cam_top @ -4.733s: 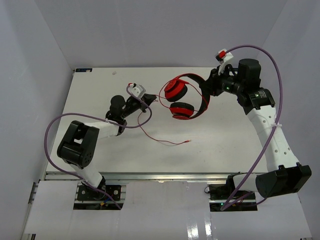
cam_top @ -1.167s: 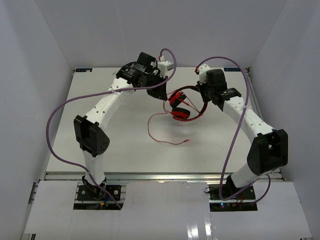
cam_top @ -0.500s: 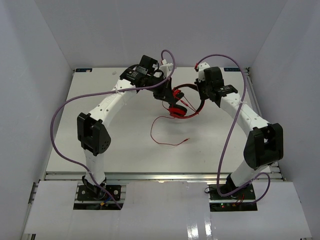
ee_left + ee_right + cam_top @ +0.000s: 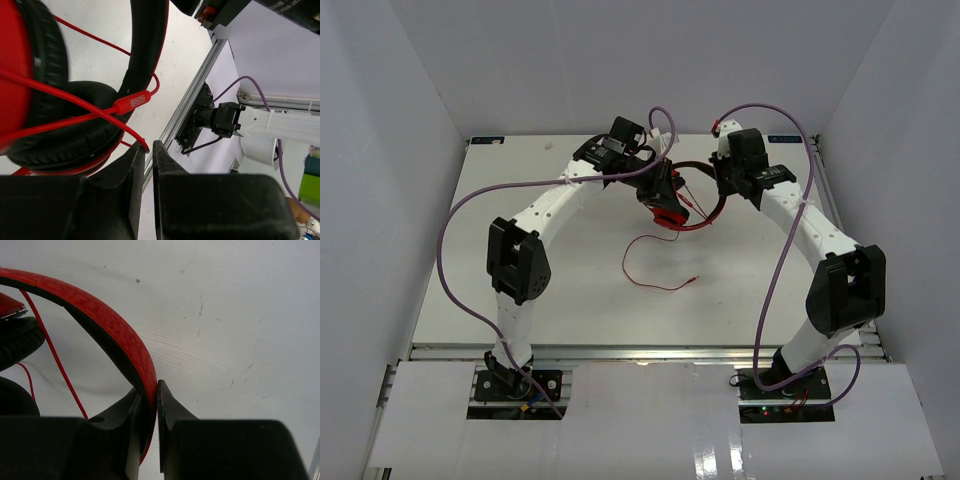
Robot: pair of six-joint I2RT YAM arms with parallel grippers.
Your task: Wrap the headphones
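Note:
The red headphones [image 4: 672, 212] are held up near the back middle of the table between both arms. My right gripper [image 4: 151, 390] is shut on the red, black-edged headband [image 4: 120, 332]. My left gripper [image 4: 149, 146] is shut on the thin red cord [image 4: 131, 131] beside the black-padded ear cups [image 4: 65, 125]; a red inline piece [image 4: 134, 102] sits on the cord. The cord's loose end [image 4: 650, 270] trails in a loop on the table in front of the headphones, ending at the plug [image 4: 694, 281].
Thick purple cables [image 4: 450, 230] arc over both arms. The table's metal front rail [image 4: 640, 352] runs along the near edge, and white walls stand on three sides. The right arm's base [image 4: 220, 120] shows in the left wrist view.

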